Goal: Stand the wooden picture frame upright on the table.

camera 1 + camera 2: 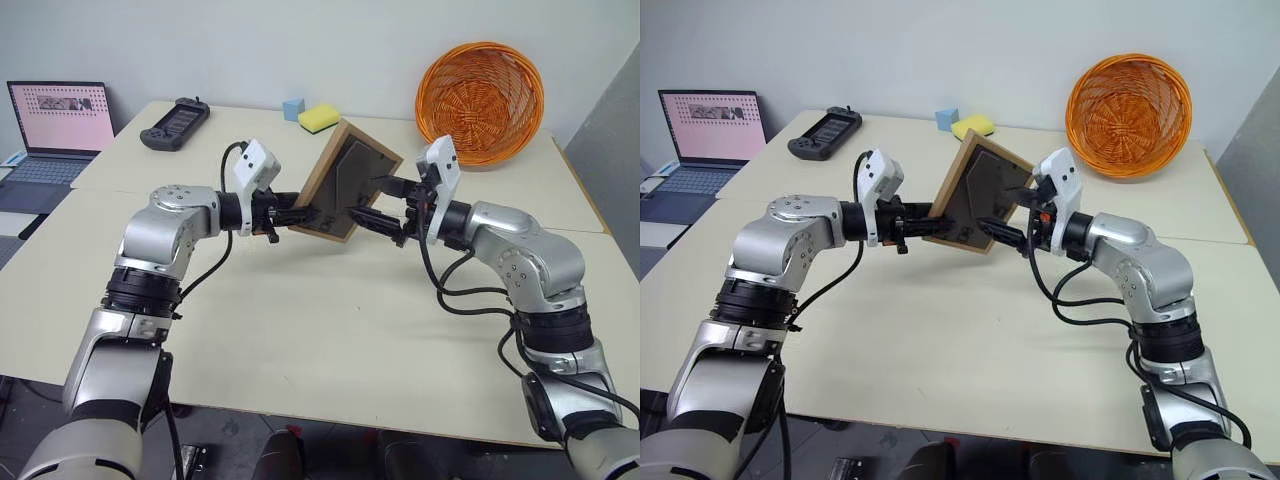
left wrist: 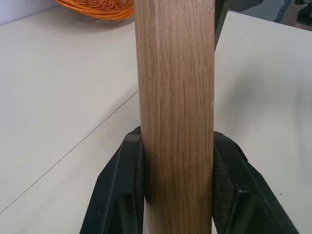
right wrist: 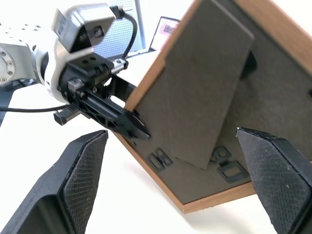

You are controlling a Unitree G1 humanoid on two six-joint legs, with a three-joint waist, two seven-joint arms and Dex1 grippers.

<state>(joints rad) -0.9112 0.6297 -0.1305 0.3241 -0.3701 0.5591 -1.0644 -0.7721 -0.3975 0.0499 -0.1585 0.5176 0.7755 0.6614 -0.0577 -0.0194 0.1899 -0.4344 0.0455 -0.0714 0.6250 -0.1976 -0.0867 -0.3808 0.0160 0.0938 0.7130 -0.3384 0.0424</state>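
Wooden picture frame [image 1: 345,183] tilted above table [image 1: 330,330] | left gripper [image 1: 297,217] jaws clamp it | right gripper [image 1: 385,206] jaws wide, empty | basket [image 1: 481,100] empty

The small rectangular light-wood picture frame [image 1: 345,182] is held up off the table, tilted, with its dark grey back panel facing the camera and one corner pointing up. A flat grey fold-out stand lies against that back panel, tapering toward the lower edge. The frame's lower left edge sits clamped between the two black fingers of the left gripper [image 1: 300,215]; the grain of the wood runs along that edge. The right gripper [image 3: 180,180] hangs just in front of the back panel, fingers spread wide and apart from it. The large pale cream flat tabletop [image 1: 330,330], crossed by a thin seam, lies below both claws.
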